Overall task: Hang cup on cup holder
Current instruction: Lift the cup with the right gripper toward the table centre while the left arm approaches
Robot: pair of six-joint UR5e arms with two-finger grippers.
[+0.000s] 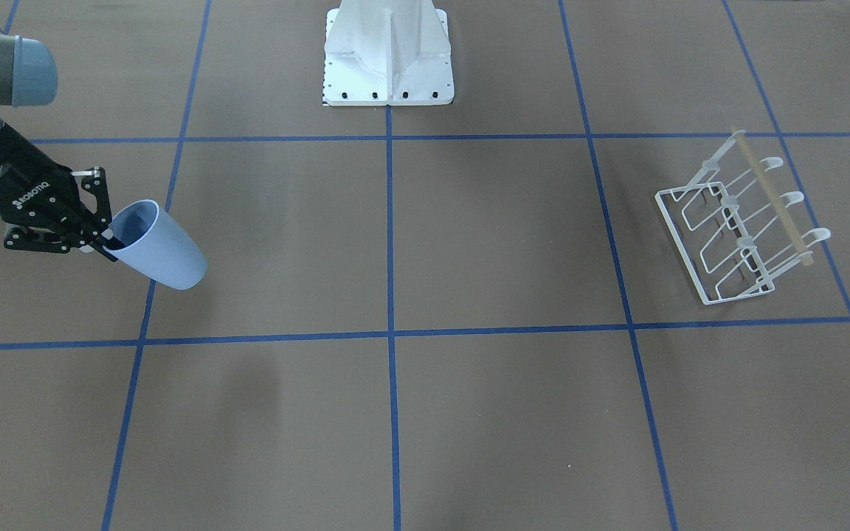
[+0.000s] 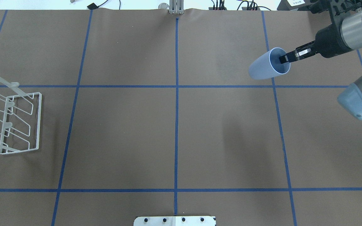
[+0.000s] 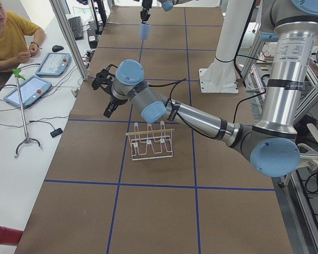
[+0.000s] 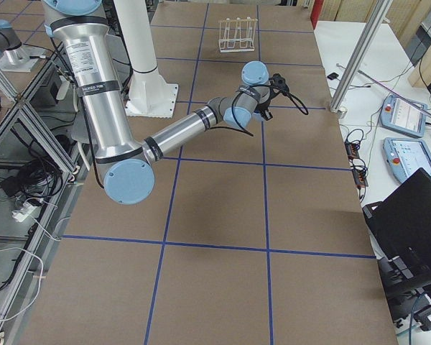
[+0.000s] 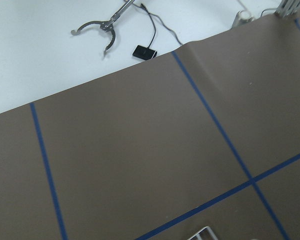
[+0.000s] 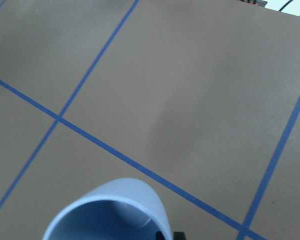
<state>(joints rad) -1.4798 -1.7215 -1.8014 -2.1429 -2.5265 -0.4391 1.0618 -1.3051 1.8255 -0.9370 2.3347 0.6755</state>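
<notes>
My right gripper (image 1: 104,240) is shut on the rim of the light blue-grey cup (image 1: 163,251), one finger inside and one outside. It holds the cup tilted above the table, base pointing away from the wrist. The cup also shows in the overhead view (image 2: 264,66), with the right gripper (image 2: 286,58) at its mouth, and in the right wrist view (image 6: 107,215). The white wire cup holder (image 1: 742,228) with its wooden rod stands on the table's opposite side (image 2: 11,119). My left gripper (image 3: 108,106) hovers beyond the cup holder (image 3: 150,144). It is open.
The white robot pedestal (image 1: 388,59) stands at the table's middle edge. Blue tape lines grid the brown table. An operator (image 3: 5,42) sits by tablets past the table's far edge. A stand and a cable lie on the white surface (image 5: 110,30).
</notes>
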